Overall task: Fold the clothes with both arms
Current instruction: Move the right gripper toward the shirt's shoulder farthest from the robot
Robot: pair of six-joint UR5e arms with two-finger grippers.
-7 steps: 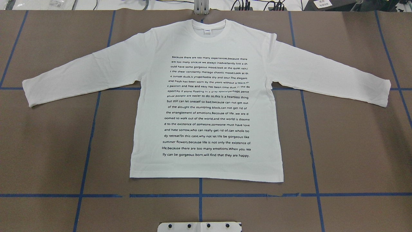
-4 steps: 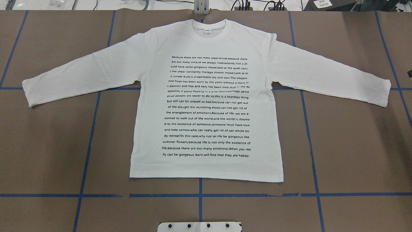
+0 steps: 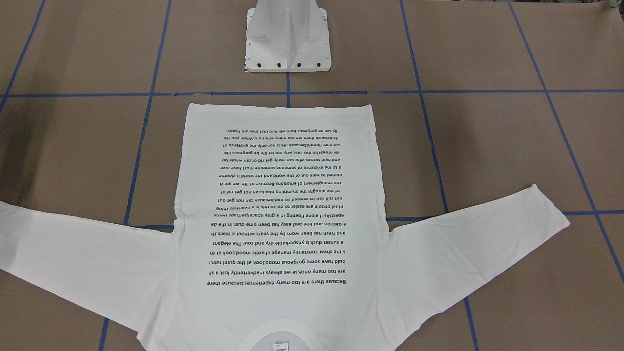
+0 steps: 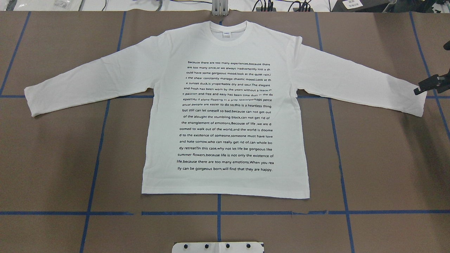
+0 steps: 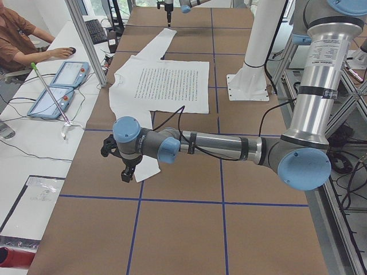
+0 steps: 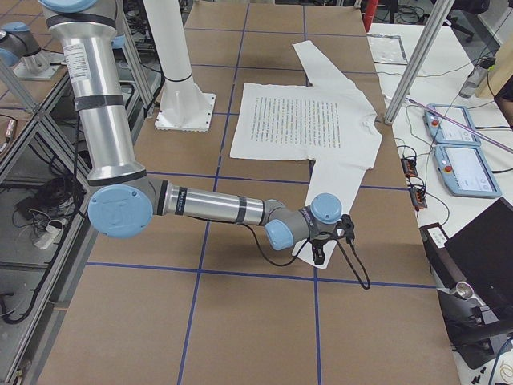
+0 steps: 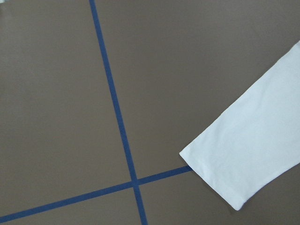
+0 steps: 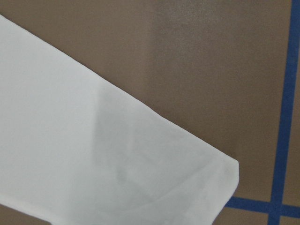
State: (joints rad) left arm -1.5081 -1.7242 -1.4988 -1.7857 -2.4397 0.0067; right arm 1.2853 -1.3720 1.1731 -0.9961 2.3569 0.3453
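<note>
Reading the black print on the white shirt (image 4: 225,105): starts "Because there are too many experiences", ends "will find that they are happy." Spread flat, print up, on the brown table (image 4: 52,158), sleeves out sideways; collar tag (image 4: 226,34) too small to read. Upside down in the front-facing view, beside the white pedestal base (image 3: 287,39). At the overhead view's right edge: right gripper (image 4: 419,91) by one cuff, fingers wide apart. Only in the exterior left view: left gripper (image 5: 127,172) near the other cuff, spacing likewise wide.
</note>
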